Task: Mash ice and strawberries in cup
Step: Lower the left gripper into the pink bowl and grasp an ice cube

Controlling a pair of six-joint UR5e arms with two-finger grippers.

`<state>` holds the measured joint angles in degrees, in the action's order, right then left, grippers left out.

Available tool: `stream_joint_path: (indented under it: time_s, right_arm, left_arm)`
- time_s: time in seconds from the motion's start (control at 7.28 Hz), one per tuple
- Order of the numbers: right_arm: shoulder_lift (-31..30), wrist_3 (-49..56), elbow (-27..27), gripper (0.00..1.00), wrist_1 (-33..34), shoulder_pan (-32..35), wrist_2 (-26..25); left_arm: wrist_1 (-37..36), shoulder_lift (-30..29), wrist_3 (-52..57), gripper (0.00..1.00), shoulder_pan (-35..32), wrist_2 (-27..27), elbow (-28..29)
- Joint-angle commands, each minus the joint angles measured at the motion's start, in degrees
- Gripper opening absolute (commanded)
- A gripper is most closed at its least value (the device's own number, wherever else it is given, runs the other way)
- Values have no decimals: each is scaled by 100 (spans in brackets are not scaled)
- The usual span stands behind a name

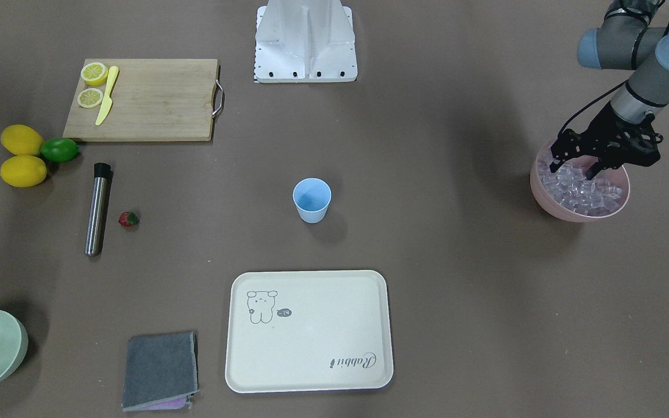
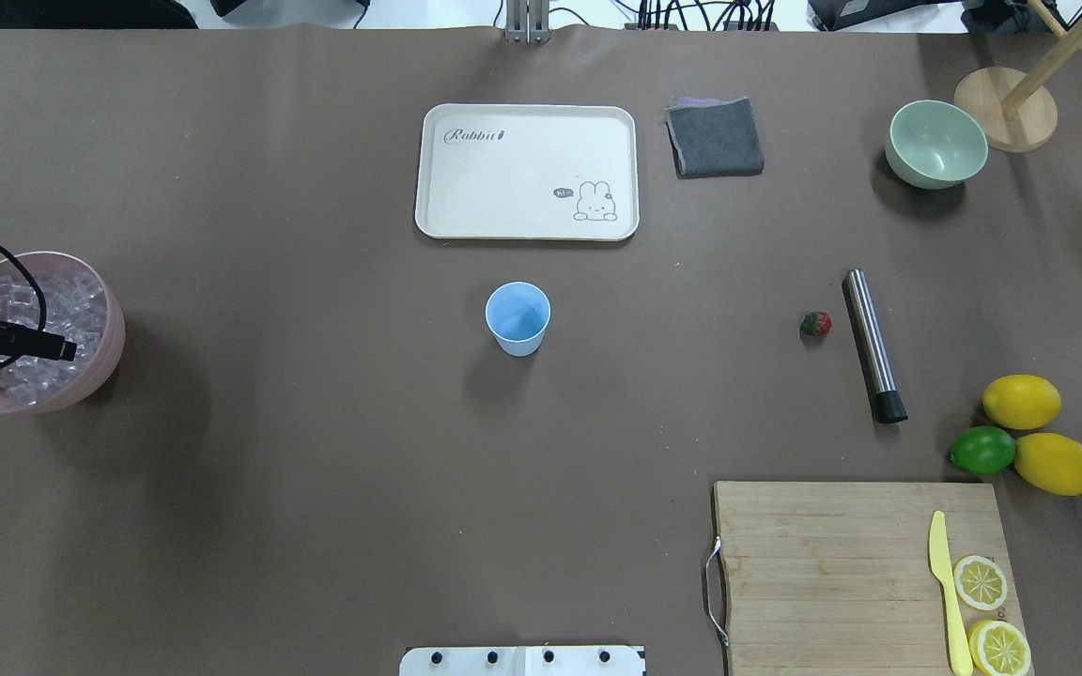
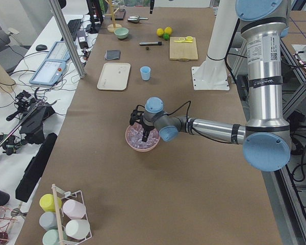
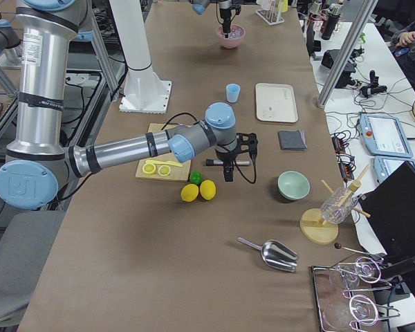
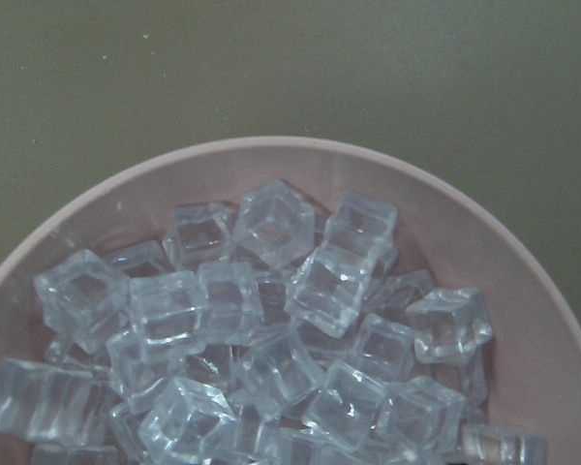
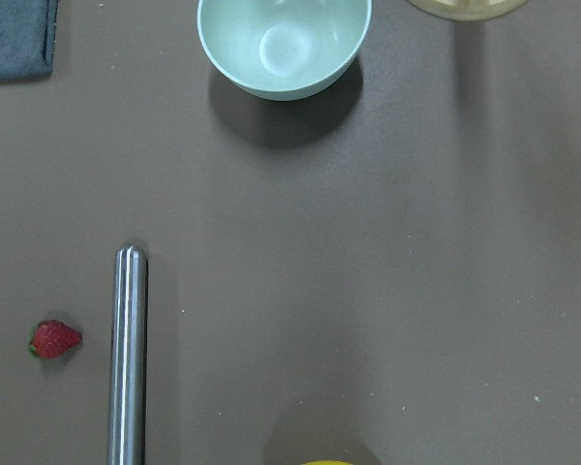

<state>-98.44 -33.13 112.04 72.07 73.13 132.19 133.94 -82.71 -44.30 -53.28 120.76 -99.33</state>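
Your left tool (image 1: 574,170) hangs over the pink bowl (image 1: 569,216), fingers spread wide, tips down among the ice (image 1: 587,191), gripping nothing you can see. The cup (image 1: 312,200) stands upright mid-surface. The strawberry (image 1: 128,219) lies just beside the steel rod (image 1: 97,212). Your right tool (image 4: 228,174) hovers near them; it is fully open.

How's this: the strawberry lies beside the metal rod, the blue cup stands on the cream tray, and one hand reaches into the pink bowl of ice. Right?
Not quite: the cup stands on the bare table, apart from the tray, as the overhead view shows. The rest is right.
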Motion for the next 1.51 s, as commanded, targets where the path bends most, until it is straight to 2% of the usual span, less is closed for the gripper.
stream_joint_path:
  time_s: [0.0,0.27,0.55,0.82,0.96,1.1,1.37]
  right_arm:
    - [0,9,-15,100,0,0,0]
    - [0,9,-15,100,0,0,0]
    - [0,9,-15,100,0,0,0]
    - [0,9,-15,100,0,0,0]
    - [0,9,-15,100,0,0,0]
    - [0,9,-15,100,0,0,0]
    - [0,9,-15,100,0,0,0]
  left_arm:
    - [0,0,9,88,11,0,1]
    - [0,-9,70,88,11,-9,1]
    - [-8,0,79,68,11,-17,-8]
    - [-8,26,88,65,11,-17,-16]
    - [-8,26,88,60,11,-17,-25]
    - [-8,35,88,50,11,-17,-43]
    - [-8,53,79,22,11,-9,-148]
